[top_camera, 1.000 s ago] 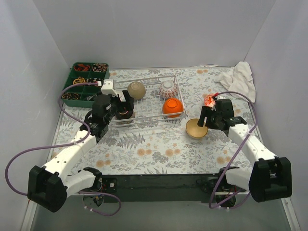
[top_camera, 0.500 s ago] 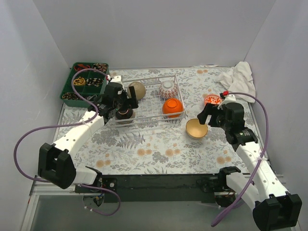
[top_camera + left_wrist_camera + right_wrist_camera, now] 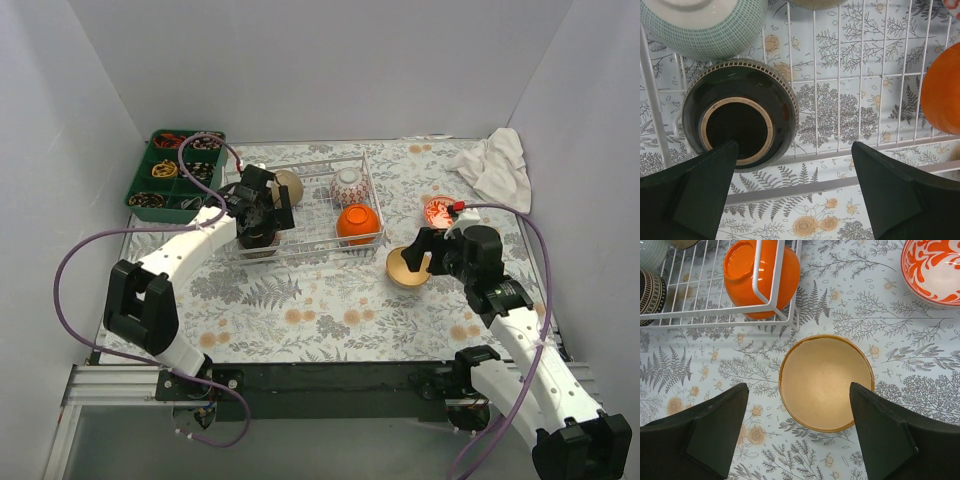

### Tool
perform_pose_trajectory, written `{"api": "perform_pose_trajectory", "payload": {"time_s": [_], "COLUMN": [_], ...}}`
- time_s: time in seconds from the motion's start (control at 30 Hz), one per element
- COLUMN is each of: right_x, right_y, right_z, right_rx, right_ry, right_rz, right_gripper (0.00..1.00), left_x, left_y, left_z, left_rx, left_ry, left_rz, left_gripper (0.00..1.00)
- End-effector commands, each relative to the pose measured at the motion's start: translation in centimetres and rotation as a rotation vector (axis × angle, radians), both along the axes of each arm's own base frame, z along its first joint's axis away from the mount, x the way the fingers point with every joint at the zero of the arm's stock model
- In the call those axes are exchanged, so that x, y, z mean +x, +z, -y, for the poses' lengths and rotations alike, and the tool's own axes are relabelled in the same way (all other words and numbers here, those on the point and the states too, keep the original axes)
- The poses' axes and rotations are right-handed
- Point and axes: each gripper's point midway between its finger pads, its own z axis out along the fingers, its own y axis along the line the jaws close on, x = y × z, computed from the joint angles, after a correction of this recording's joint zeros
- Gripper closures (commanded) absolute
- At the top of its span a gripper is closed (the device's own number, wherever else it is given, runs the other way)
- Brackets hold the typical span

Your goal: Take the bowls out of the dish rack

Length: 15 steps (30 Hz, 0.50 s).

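Right arm sets a tan bowl down – left arm closes on the rack

My right gripper (image 3: pixel 797 390) has just spread wide above the tan bowl (image 3: pixel 826 382), which sits upright on the table (image 3: pixel 330 310) beside the dish rack (image 3: pixel 300 252), so I judge it unloaded. My left gripper (image 3: pixel 795 147), fingers wide and empty, has swung over the upturned dark brown bowl (image 3: pixel 740 120). Two bowls are out, counting the red-patterned bowl (image 3: pixel 935 270). Five are still racked – dark brown, pale green bowl (image 3: pixel 702 25), olive bowl (image 3: pixel 287 186), orange bowl (image 3: pixel 358 223) and white patterned bowl (image 3: pixel 348 185).
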Motion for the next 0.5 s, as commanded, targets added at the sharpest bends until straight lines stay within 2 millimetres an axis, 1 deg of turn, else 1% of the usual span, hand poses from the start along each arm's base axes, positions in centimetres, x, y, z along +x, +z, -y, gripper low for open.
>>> {"api": "perform_pose_trajectory", "payload": {"time_s": [0.0,0.03,0.07,0.1,0.3,0.33,0.47], "right_x": [0.2,0.2,0.1,0.1,-0.2,-0.3,-0.4], "right_y": [0.7,0.7,0.7,0.5,0.6,0.5,0.5], "right_z": [-0.3,-0.4,-0.4,-0.4,-0.7,-0.7,-1.0], "right_rx": [-0.01,-0.012,-0.01,-0.011,-0.004,-0.003,0.002], "right_ry": [0.018,0.022,0.023,0.026,0.045,0.045,0.061], "right_rz": [0.061,0.064,0.066,0.062,0.066,0.065,0.064], "right_gripper": [0.1,0.11,0.11,0.11,0.11,0.11,0.11], "left_x": [-0.7,-0.3,-0.2,0.3,2.1,2.6,3.3], "left_y": [-1.5,-1.4,-1.8,-1.5,-1.3,-0.9,-0.3], "left_z": [1.7,2.2,2.8,3.2,5.5,6.0,8.1], "left_rx": [-0.028,-0.04,-0.041,-0.049,-0.074,-0.086,-0.129], "left_ry": [-0.022,-0.028,-0.04,-0.045,-0.073,-0.078,-0.115], "left_rz": [-0.084,-0.074,-0.082,-0.071,-0.036,-0.019,0.011], "left_gripper": [0.02,0.02,0.02,0.02,0.02,0.02,0.02]}}
